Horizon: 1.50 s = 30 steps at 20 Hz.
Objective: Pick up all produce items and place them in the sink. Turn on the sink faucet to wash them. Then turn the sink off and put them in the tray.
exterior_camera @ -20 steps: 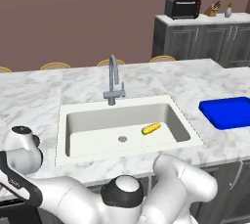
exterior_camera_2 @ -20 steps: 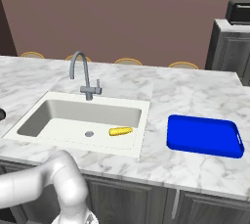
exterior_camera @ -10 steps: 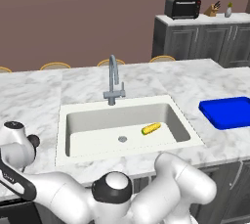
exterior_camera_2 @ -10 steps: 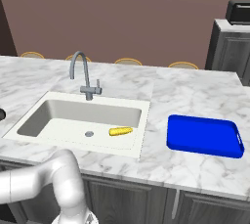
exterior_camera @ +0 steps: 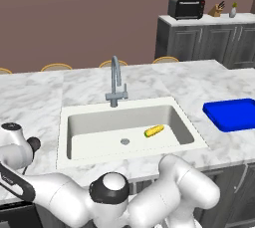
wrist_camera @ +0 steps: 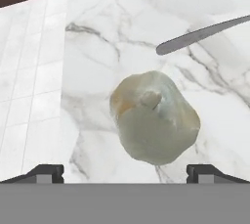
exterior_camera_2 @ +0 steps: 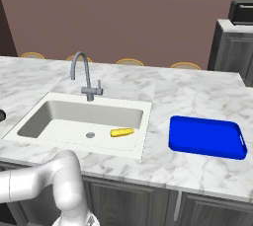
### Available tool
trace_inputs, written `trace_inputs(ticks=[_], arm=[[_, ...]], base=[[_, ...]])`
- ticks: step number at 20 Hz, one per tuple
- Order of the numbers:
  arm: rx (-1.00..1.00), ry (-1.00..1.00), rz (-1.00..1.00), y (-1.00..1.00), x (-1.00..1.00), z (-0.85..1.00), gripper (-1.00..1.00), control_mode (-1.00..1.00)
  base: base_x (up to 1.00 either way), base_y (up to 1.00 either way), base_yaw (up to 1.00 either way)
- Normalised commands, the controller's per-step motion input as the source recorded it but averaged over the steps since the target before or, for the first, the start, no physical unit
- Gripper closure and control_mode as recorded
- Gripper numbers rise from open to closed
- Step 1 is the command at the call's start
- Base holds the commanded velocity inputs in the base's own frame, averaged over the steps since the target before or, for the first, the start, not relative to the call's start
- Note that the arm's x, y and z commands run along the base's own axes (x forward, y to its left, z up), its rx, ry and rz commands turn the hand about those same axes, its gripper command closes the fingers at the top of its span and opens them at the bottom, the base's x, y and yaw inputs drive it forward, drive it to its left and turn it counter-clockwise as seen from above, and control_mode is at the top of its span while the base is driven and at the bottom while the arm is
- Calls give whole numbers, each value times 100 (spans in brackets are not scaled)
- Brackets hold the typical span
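A beige roundish produce item lies on the white marble counter, straight ahead of my gripper. The jaws are open and wide, one dark fingertip on each side of the item, touching nothing. The yellow corn cob lies on the floor of the off-white sink, right of the drain. The grey gooseneck faucet stands behind the basin, with no water visible. The blue tray sits empty on the counter right of the sink.
A grey metal utensil lies on the marble just beyond the beige item. The counter's edge runs close beside the item, with tiled floor past it. A toaster oven and knife block stand on the far cabinets.
The arm has shifted a little at the counter's left end. The corn, tray and faucet have not moved, and the jaws have stayed open.
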Motion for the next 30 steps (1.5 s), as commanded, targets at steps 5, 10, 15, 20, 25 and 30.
trace_inputs(ticks=[5,10,15,20,25,30], arm=[[0,0,0,21,9,-9,-100,-100],[0,-1,0,12,20,0,-100,-100],[0,0,0,7,19,-5,-100,-100],[0,0,0,11,8,-22,-100,-100],[0,2,0,19,2,-32,100,-100],[0,0,-7,-23,2,4,100,-100]], base=[[0,0,0],[0,0,0],[0,0,0],[0,0,0],[0,0,0],[0,0,0]])
